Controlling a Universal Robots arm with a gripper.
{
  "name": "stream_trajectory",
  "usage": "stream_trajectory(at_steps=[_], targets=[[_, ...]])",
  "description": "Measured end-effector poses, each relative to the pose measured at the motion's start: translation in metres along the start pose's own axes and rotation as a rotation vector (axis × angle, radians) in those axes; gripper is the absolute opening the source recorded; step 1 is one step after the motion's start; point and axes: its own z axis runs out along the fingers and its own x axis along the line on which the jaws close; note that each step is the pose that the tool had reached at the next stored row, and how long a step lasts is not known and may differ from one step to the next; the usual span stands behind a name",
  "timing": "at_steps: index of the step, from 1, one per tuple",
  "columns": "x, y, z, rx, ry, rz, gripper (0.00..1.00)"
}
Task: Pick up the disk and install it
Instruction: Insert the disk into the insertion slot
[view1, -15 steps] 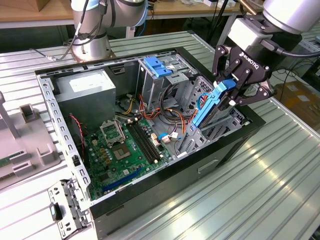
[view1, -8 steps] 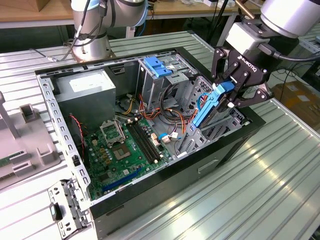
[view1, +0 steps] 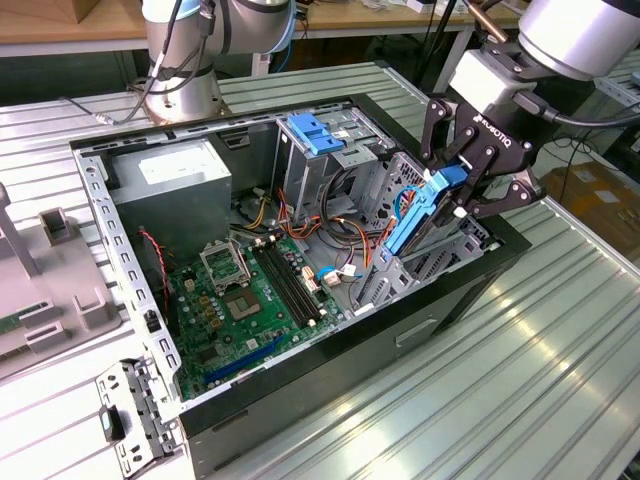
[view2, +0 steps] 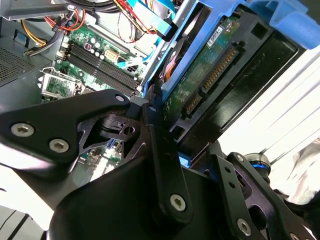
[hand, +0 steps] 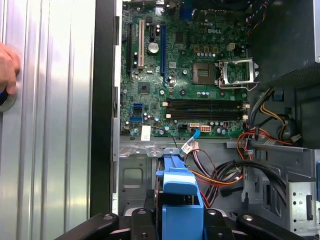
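In the exterior view, an open computer case (view1: 330, 370) lies on its side on a ribbed metal table (view1: 520, 380), with the green motherboard (view1: 245, 300) facing up and a grey power supply box (view1: 170, 185) in the far corner. The gripper (view1: 450, 195) hangs over the end of the case toward the exterior view's right, its black fingers pinched on the disk (view1: 420, 220). The disk stands on edge and tilted, with its lower end down among the grey metal walls of the bay there (whether it touches them, I cannot tell). A blue bracket (view1: 313, 133) sits on the drive cage (view1: 300, 185) further back. In the second wrist view, the gripper (view2: 172, 132) clamps the disk (view2: 210, 70), whose green circuit side and row of connector pins show inside the blue rails, with the motherboard (view2: 95, 60) beyond. In the first wrist view, the disk (hand: 180, 190) shows end-on as a blue frame between the fingers (hand: 105, 220) above loose red, orange and black cables (hand: 220, 175), and a person's hand (hand: 7, 65) rests on the table (hand: 50, 125) outside the case wall.
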Motion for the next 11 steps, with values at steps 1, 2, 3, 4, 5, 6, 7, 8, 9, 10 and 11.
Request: stream_trajectory(at_steps=[1,2,3,4,5,6,7,8,9,10,11], targets=[[0.0,0.0,0.0,0.0,0.0,0.0,0.37],[0.0,0.0,0.0,0.0001,-0.0001,0.0,0.37],[0.0,0.0,0.0,0.0,-0.0002,0.0,0.37],[0.0,0.0,0.0,0.0,-0.0002,0.0,0.38],[0.0,0.0,0.0,0.0,-0.0001,0.0,0.38],[0.0,0.0,0.0,0.0,-0.0002,0.0,0.44],[0.0,0.0,0.0,0.0,-0.0002,0.0,0.44],[0.0,0.0,0.0001,0.0,-0.0002,0.0,0.44],[0.0,0.0,0.0001,0.0,-0.0003,0.0,0.44],[0.0,0.0,0.0001,0.0,-0.0003,0.0,0.44],[0.0,0.0,0.0001,0.0,-0.0003,0.0,0.44]])
